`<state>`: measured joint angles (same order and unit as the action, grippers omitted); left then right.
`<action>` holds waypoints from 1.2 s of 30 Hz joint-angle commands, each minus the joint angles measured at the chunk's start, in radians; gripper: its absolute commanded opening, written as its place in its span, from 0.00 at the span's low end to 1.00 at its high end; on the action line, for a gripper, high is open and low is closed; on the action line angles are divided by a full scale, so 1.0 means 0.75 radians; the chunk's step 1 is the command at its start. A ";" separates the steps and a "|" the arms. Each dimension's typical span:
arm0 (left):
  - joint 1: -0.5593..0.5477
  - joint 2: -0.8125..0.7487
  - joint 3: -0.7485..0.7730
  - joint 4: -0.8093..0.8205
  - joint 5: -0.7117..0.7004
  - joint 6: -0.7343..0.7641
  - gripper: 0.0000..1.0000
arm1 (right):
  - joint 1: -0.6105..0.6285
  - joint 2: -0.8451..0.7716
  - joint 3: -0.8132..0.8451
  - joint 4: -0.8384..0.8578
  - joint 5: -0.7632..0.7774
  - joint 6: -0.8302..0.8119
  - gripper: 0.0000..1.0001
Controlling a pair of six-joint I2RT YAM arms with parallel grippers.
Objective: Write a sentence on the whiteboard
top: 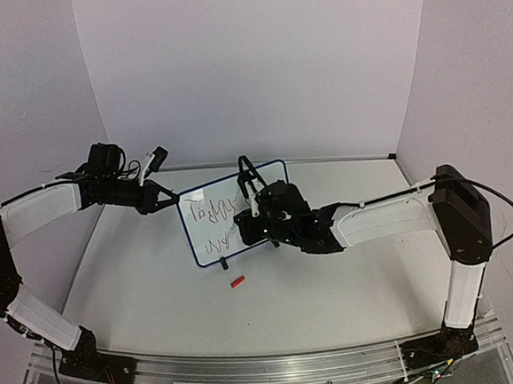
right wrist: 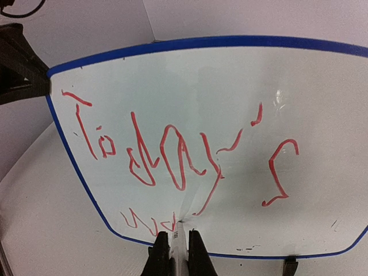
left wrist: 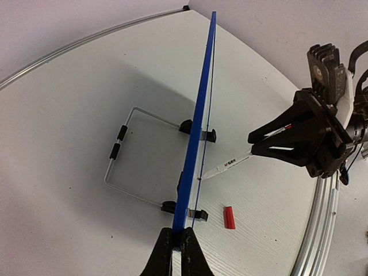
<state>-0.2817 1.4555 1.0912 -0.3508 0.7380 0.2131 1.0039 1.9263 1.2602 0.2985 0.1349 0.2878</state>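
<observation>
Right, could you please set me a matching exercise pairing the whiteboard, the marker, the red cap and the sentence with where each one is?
Things:
1. whiteboard
2. marker
3. red cap
4. sentence

Places:
A. lying loose on the table
B. written in red across the board's face
C. edge clamped in the left gripper
D. held in the right gripper, tip at the board

Pairs: 1-C, 2-D, 3-A, 4-B.

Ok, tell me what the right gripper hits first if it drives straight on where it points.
The whiteboard. The marker in the right gripper already seems to touch its writing face, so that line is blocked at once.
</observation>
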 commanded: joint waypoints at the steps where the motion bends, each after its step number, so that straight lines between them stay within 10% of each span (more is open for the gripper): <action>1: -0.008 -0.041 0.038 -0.025 0.008 0.012 0.00 | -0.005 -0.079 -0.019 0.074 0.059 -0.014 0.00; 36: -0.008 -0.049 0.036 -0.025 0.011 0.012 0.00 | -0.007 -0.013 -0.067 0.027 0.070 0.011 0.00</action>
<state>-0.2817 1.4532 1.0912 -0.3573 0.7380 0.2131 1.0039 1.9316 1.2205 0.3065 0.1822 0.2905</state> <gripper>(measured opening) 0.033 0.074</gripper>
